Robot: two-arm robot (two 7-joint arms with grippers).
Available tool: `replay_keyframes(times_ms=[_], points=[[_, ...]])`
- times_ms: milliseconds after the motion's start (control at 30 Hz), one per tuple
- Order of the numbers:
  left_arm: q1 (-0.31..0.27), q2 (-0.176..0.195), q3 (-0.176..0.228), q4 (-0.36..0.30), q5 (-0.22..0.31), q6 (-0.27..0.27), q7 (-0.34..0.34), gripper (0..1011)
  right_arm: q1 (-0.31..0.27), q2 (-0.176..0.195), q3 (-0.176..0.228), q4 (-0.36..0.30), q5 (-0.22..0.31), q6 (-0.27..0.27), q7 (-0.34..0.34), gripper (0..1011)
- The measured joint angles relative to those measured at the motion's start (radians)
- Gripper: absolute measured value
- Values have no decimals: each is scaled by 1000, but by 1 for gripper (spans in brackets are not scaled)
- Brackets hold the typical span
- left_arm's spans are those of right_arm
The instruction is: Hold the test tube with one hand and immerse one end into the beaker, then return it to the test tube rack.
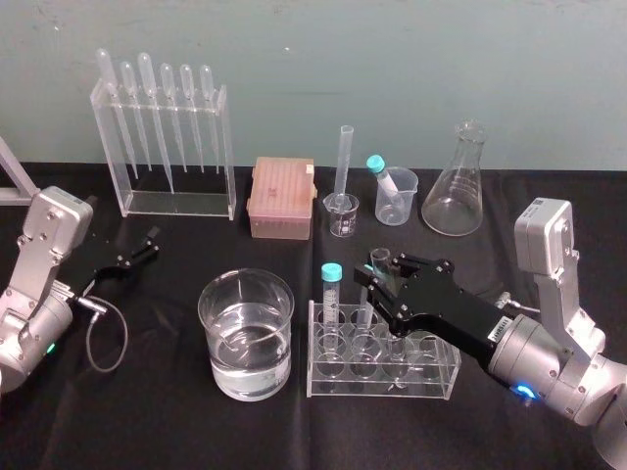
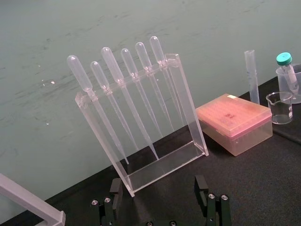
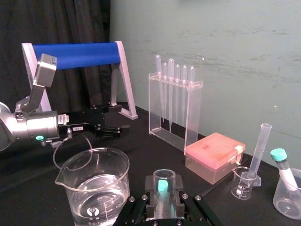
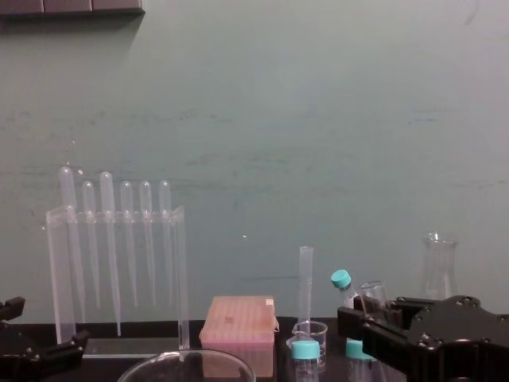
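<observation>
The test tube [image 3: 163,181] is seen upright in the test tube rack [image 1: 436,384], right of the beaker [image 1: 221,323], clamped by the right claw [image 1: 381,267]. The left claw [image 1: 153,245] is parked, fingers apart, over the bench [image 1: 147,421].

Lab bench. A clear test tube rack [image 1: 431,377] sits right under the hand [image 1: 382,270] and holds the test tube [image 1: 380,258] the hand grips, with a blue-capped tube [image 1: 331,294] just left of the hand. Further left of the hand is a wide beaker [image 1: 208,343], part full of clear liquid. Behind the hand stand a small spouted beaker [image 1: 341,213], a tall graduated cylinder [image 1: 345,162], a plastic cup [image 1: 407,186] with a capped tube leaning in it, and a conical flask [image 1: 456,186]. A pink tip box [image 1: 281,196] is behind and to the left. Far behind-left, an acrylic stand [image 1: 176,203] holds six hanging bulb-topped pipettes [image 1: 147,108]. The table [image 1: 147,421] is black-covered, against a plain pale green wall [image 1: 411,59].
</observation>
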Motion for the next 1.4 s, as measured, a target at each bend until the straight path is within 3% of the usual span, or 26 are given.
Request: replay_keyframes(times_ms=[600, 1400], points=[[0, 0, 0, 0, 0, 0, 0, 1000, 0, 0, 0, 0, 1, 0, 0, 225], [0, 0, 0, 0, 0, 0, 0, 1000, -5, 5, 41, -54, 77, -45, 23, 224]])
